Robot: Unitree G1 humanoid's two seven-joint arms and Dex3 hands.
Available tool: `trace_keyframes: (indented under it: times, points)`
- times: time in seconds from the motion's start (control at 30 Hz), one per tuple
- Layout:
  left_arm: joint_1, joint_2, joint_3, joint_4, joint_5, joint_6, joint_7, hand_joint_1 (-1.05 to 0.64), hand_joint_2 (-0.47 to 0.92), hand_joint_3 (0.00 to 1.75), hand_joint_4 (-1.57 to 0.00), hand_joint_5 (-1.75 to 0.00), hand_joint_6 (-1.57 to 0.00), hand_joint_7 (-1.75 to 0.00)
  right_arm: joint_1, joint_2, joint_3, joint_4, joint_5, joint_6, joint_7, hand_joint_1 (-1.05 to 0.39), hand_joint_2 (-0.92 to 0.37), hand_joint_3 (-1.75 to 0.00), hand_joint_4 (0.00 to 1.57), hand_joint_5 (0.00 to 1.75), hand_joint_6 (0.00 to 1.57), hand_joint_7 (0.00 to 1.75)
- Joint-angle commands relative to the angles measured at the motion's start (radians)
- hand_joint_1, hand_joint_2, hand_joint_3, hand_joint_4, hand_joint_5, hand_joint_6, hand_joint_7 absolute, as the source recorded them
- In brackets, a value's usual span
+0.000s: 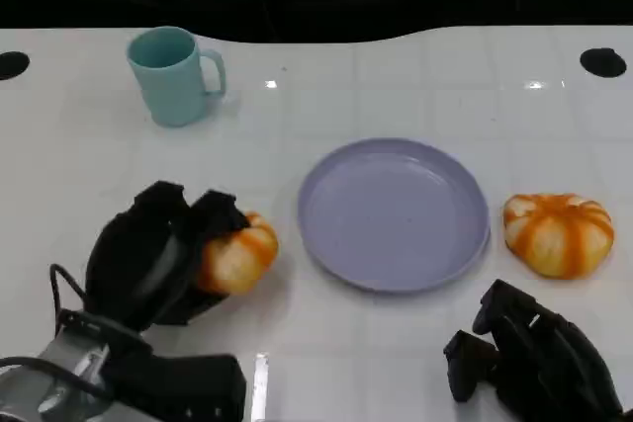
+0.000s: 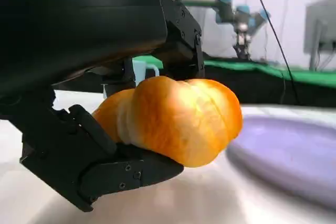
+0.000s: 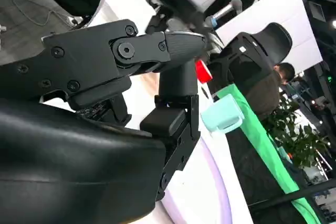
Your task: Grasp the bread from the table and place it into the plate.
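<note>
The left hand [image 1: 163,254] gripped a bread [image 1: 237,252] on the table [image 1: 396,76], just left of the plate [image 1: 394,214]. A second bread [image 1: 558,232] lay right of it; the right hand [image 1: 534,358] held nothing, fingers curled shut.

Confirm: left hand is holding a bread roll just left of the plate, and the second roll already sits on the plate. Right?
Not quite. The second roll lies on the table right of the purple plate, as the head view shows. The left hand does hold a bread roll beside it.

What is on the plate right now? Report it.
Nothing: the plate is empty. One bread is in the left hand; the other bread lies beside it.
</note>
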Motion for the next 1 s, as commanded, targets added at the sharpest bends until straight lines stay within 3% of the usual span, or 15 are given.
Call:
trace_keyframes:
  times: [0.03, 0.23, 0.5, 1.0]
  points:
    - [0.029, -0.011, 0.050, -0.101, -0.059, 0.017, -0.049, -0.21, 0.54, 1.09, -0.78, -1.75, -0.60, -1.75, -0.002, -0.016, -0.012, 0.007, 0.007, -0.008, 0.000, -0.55, -0.92, -0.24, 0.77, 1.71, 0.69, 1.45]
    - [0.019, -0.036, 0.080, -0.202, -0.057, 0.070, -0.102, -0.20, 0.51, 1.06, -0.79, -1.75, -0.62, -1.73, 0.000, -0.015, -0.010, 0.012, 0.000, -0.016, -0.001, -0.55, -0.92, -0.24, 0.77, 1.71, 0.69, 1.45]
    - [-0.070, -0.083, 0.062, -0.191, -0.054, 0.029, -0.161, -0.20, 0.50, 1.10, -0.85, -1.75, -0.68, -1.74, 0.005, -0.014, -0.006, 0.013, -0.005, -0.024, 0.001, -0.55, -0.92, -0.25, 0.76, 1.73, 0.68, 1.45]
    - [-0.318, -0.264, -0.035, 0.135, -0.029, 0.019, -0.191, -0.24, 0.51, 1.12, -0.86, -1.75, -0.70, -1.75, 0.025, -0.012, -0.002, -0.013, 0.005, 0.002, -0.003, -0.55, -0.92, -0.23, 0.77, 1.68, 0.69, 1.41]
